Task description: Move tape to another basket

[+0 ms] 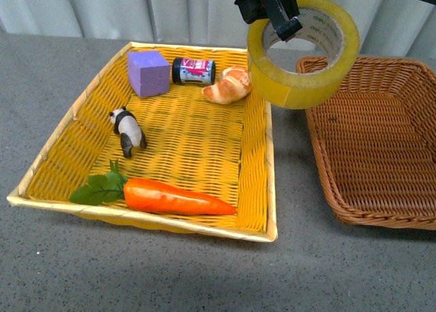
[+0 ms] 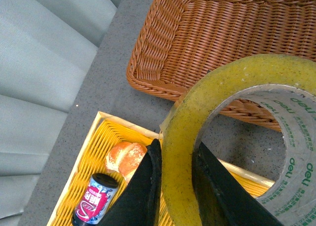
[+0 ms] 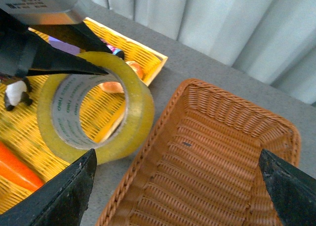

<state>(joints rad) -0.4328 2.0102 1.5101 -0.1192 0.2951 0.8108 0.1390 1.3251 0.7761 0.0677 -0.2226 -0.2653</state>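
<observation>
My left gripper (image 1: 279,19) is shut on the tape (image 1: 303,60), a wide yellow roll with a white printed core, held in the air over the gap between the yellow tray's right rim and the brown wicker basket (image 1: 381,138). In the left wrist view the black fingers (image 2: 143,186) pinch the roll's wall (image 2: 180,137), with the basket (image 2: 222,33) beyond. In the right wrist view the tape (image 3: 133,112) hangs beside the basket (image 3: 207,157), and my right gripper (image 3: 177,186) is open and empty above the basket.
The yellow woven tray (image 1: 262,182) at left holds a purple block (image 1: 148,72), a small can (image 1: 193,71), a croissant (image 1: 228,85), a toy panda (image 1: 127,130) and a carrot (image 1: 174,197). Grey tabletop (image 1: 293,271) lies around; a curtain hangs behind.
</observation>
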